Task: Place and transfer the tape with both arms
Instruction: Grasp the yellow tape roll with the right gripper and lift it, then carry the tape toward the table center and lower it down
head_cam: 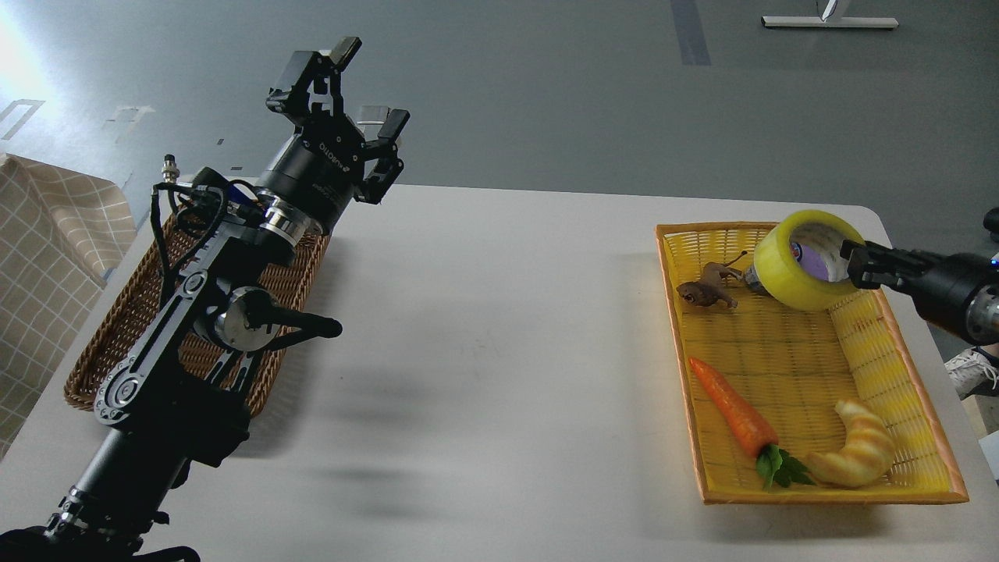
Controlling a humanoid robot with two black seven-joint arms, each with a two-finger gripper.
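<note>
Tape [808,259], a yellow roll with a whitish printed core, is hanging in the right gripper [852,264], whose fingers are pinching the roll's wall, one tip reaching into the core. The hold is keeping the roll lifted over the far corner of the yellow basket [921,390], probably so it can travel toward the other arm. Just left of the roll, a toy animal [706,290] is lying on the weave; nearer me, below the gripper, a carrot [734,414] and a croissant [858,454] are resting. The left gripper [355,90] is standing raised with its fingers spread and empty, above the brown wicker basket [117,343], seemingly waiting to receive.
</note>
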